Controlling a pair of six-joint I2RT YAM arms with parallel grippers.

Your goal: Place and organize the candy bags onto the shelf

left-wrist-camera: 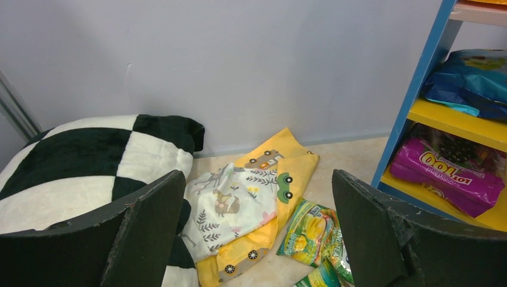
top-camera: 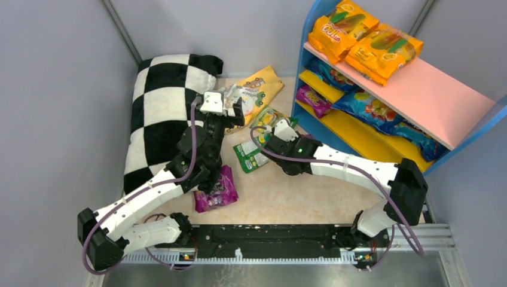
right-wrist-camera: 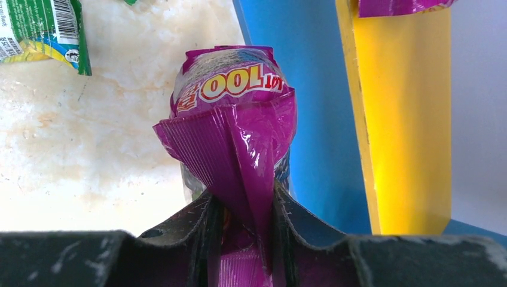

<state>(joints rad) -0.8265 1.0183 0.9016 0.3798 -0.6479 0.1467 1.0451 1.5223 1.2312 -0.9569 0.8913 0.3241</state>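
While my left jaws hung spread beside the checkered pillow (top-camera: 161, 113), over the edge of the printed cloth (left-wrist-camera: 239, 203), a loose purple bag (top-camera: 216, 190) lay on the desk (top-camera: 281, 197) partly under that arm. A green bag (top-camera: 248, 158) lay between my arms. My right jaws pinched the crimped end of a second purple bag (right-wrist-camera: 233, 101) near the foot of the shelf (top-camera: 418, 89), where orange bags (top-camera: 365, 39) sat on the pink top and blue bags (top-camera: 373, 110) on a yellow board.

Your beige table (top-camera: 281, 200) carries the checkered pillow (top-camera: 161, 107), a yellow printed cloth (top-camera: 261, 85), two green candy bags (top-camera: 250, 156), one purple candy bag (top-camera: 216, 191) — and the shelf (top-camera: 430, 98), far right.
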